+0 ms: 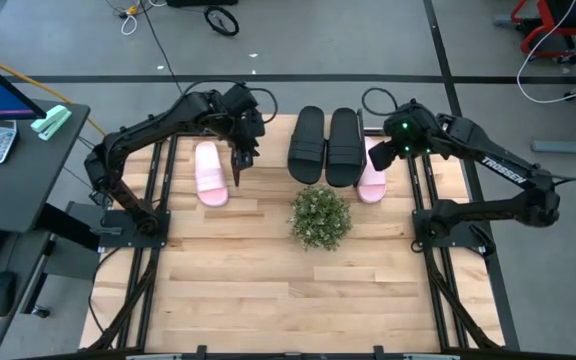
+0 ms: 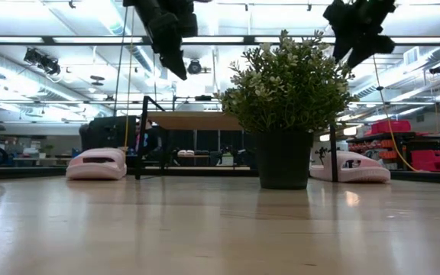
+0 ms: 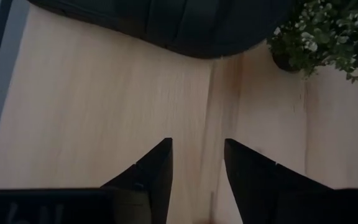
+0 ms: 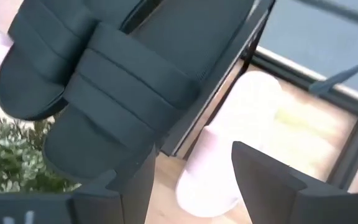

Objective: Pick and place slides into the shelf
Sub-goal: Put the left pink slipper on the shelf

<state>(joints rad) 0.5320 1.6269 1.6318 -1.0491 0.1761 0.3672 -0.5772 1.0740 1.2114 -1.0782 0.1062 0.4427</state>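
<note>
Two black slides (image 1: 325,146) atop shelf, between raised, empty grippers

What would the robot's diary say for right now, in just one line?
left gripper: open, empty, beside pink slide | right gripper: open, above other pink slide | black slides: on shelf

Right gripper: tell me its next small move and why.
Probably lower the right gripper, open and empty, onto the pink slide below it and close on it. Both black slides already sit on the shelf, while that pink slide lies on the table beside it. The left gripper hangs open by the other pink slide.
</note>
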